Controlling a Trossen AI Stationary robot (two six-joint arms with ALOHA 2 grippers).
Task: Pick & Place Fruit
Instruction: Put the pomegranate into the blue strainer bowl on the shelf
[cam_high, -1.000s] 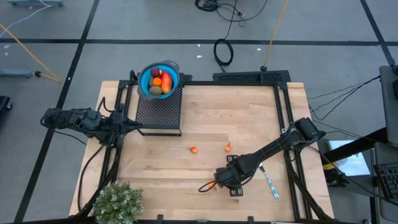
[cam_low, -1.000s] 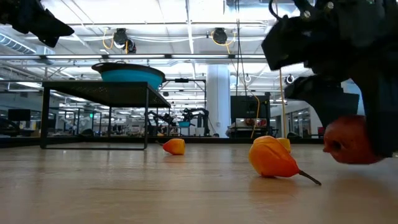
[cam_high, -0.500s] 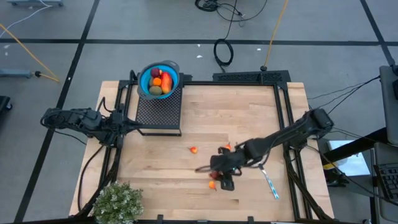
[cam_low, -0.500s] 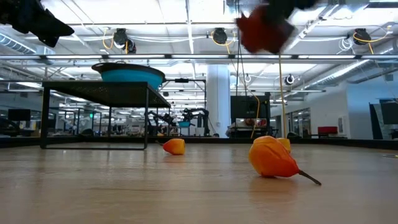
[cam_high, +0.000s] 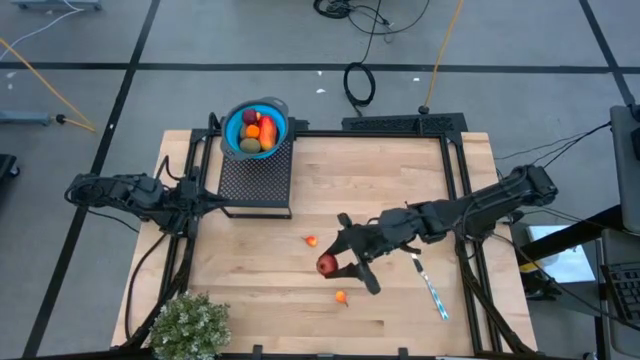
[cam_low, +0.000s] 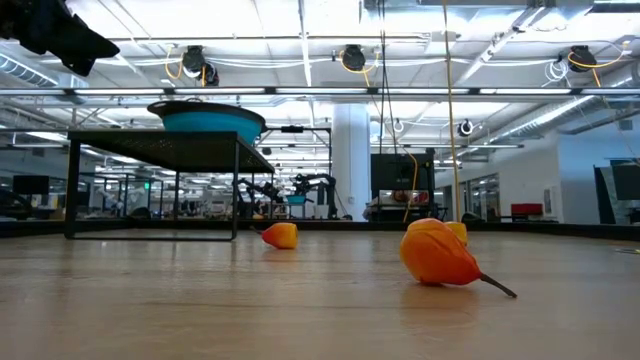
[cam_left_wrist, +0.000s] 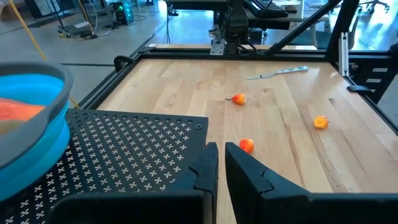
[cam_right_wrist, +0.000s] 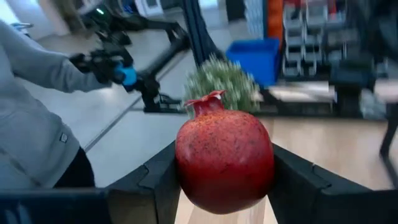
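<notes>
My right gripper hangs over the middle of the table, shut on a dark red pomegranate, which also shows in the high view. A blue bowl with several fruits stands on a black perforated stand at the far left. Small orange bits lie on the wood, two in the middle and one nearer the front. The low view shows three orange bits resting on their sides. My left gripper waits shut by the stand, at the table's left edge. My right gripper pinches the pomegranate between its two fingers, one on each rounded side. The fingers lie about level and come from the table's right side. The fruit is lifted clear of the table, its crown pointing up.
A white and blue utensil lies on the wood under the right arm. A bushy green plant stands at the near left corner. A black frame borders the table. A person in a grey sleeve is beyond the table.
My right gripper has risen from the table's near middle with the pomegranate and tipped from pointing down to about level. It has gone a little toward the far left and left the low view upward. The orange bit beside the pick-up spot stays put.
</notes>
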